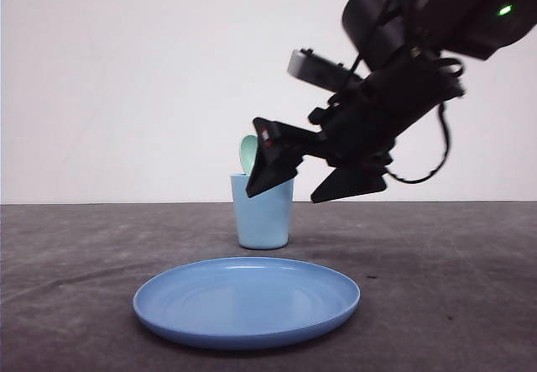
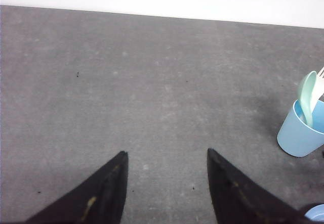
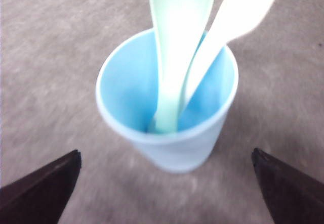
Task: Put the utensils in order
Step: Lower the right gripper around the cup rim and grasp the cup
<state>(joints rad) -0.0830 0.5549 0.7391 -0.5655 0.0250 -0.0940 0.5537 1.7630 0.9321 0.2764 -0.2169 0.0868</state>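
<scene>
Grey table (image 1: 453,305), matte and speckled, backed by a plain white wall (image 1: 126,78). All positions below referenced to the light blue cup (image 1: 263,212).

Right arm (image 1: 403,78): black, reaching in from above and to the right of the cup, angled downward toward it. Right gripper (image 1: 315,175) suspended at rim height, just in front of and to the right of the cup; jaws spread wide, nothing between them. Confirmed from the right wrist camera: fingertips (image 3: 45,188) parted well to either side of the cup, no contact.

Round blue plate (image 1: 246,301): flat on the table directly in front of the cup, near but apart from it.

Cup: upright on the table, behind the plate.

Left gripper (image 2: 167,183): well to the left of the cup, low over bare table; jaws parted, holding nothing.

Mint-green spoon (image 3: 174,47): standing inside the cup, handle down, oval bowl up and above the rim, leaning against the wall.

White fork (image 3: 228,37): standing inside the same cup, beside and touching the spoon, leaning away from it; tines cut off at the frame edge.
</scene>
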